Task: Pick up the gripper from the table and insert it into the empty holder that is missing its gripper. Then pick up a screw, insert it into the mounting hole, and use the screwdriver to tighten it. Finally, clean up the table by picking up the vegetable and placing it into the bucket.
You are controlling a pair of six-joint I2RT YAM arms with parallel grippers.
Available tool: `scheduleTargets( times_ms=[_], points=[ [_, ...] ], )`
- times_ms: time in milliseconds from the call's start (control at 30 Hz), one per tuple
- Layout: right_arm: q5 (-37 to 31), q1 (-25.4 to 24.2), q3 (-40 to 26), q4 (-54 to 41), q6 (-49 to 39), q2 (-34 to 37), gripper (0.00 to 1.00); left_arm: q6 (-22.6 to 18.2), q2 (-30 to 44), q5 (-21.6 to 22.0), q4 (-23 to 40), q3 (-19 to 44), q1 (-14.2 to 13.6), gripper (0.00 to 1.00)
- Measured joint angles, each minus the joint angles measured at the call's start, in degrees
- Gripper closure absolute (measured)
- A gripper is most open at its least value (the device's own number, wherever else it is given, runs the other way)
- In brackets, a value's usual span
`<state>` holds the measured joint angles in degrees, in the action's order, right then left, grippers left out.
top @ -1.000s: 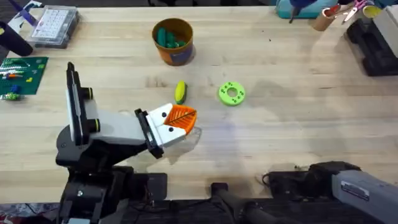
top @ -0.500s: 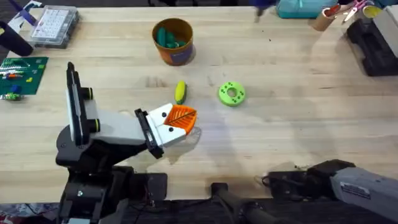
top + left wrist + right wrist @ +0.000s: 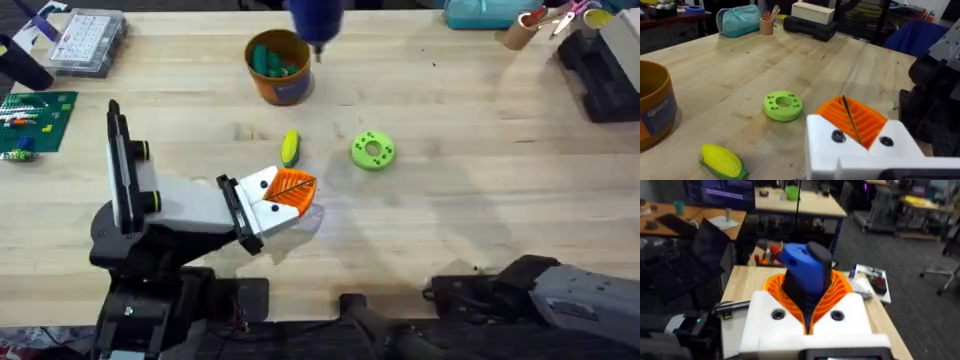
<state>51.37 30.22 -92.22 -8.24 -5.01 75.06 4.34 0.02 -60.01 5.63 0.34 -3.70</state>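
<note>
Now | left claw (image 3: pixel 850 117) closed | right claw (image 3: pixel 807 312) gripping screwdriver (image 3: pixel 801 272) | vegetable (image 3: pixel 290 148) lies on table (image 3: pixel 480 200)

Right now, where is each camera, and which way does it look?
Overhead: above the table, looking down and forward; left gripper shows.
Left wrist: on the left arm, looking across the table; its orange fingers show.
Right wrist: on the right arm, facing the room; right gripper holds the screwdriver.
Shared: overhead and left wrist see the vegetable, green ring, bucket.
</note>
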Motion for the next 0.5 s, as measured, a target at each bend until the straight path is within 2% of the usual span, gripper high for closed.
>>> scheduleTargets(
  times_ms=[267, 500],
  points=[
    [3.46, 0.44, 11.04, 17.75, 5.21, -0.19, 0.974, 0.00, 0.01, -0.02, 0.00, 0.00, 0.00, 0.984],
    [5.03, 3.13, 17.09, 23.32, 8.43, -0.19, 0.974, 0.00, 0.01, 0.00, 0.00, 0.00, 0.00, 0.984]
  ],
)
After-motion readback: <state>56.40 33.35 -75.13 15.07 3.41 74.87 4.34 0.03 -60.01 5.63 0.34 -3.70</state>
